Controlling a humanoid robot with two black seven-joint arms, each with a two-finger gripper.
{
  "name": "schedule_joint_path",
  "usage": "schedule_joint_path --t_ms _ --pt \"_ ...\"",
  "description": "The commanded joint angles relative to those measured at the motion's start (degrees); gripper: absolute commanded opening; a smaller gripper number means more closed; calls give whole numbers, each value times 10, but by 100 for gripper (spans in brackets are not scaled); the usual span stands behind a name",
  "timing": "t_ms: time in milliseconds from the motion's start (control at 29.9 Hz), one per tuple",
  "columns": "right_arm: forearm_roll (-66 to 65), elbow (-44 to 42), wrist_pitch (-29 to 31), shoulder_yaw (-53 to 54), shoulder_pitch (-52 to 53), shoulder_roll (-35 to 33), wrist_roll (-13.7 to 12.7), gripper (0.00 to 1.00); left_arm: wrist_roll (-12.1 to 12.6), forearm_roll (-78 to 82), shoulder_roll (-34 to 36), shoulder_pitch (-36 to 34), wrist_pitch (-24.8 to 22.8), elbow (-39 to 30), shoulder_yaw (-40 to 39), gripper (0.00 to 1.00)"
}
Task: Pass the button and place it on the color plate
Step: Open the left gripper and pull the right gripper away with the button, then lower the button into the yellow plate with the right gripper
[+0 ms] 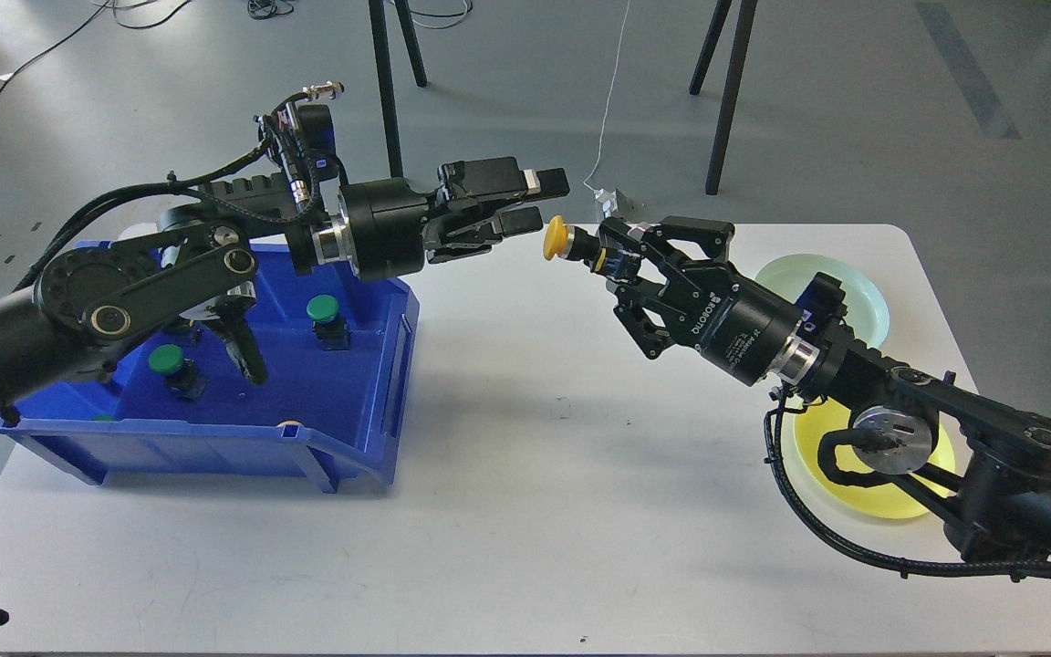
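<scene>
A yellow-capped button is held in the air above the middle of the white table. My right gripper is shut on the button's black base, the cap pointing left. My left gripper is open and empty, just left of and slightly above the cap, apart from it. A yellow plate lies at the right front, partly hidden by my right arm. A pale green plate lies behind it.
A blue bin stands at the left with green-capped buttons inside, partly hidden by my left arm. Dark stand legs rise behind the table.
</scene>
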Motion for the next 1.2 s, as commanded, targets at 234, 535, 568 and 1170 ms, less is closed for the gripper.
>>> schedule_joint_path --t_ms 234,535,568,1170 --pt "-33 17 0 203 -224 -178 0 9 0 -13 -2 1 0 5 0 97" --pt "-213 69 -235 222 -353 -230 3 8 0 -14 -3 1 1 5 0 97" --pt "-243 68 -276 218 -356 -228 6 8 0 -14 -3 1 1 5 0 97" --pt "-412 -57 -485 137 -330 -145 18 32 0 -31 -3 5 1 7 0 98"
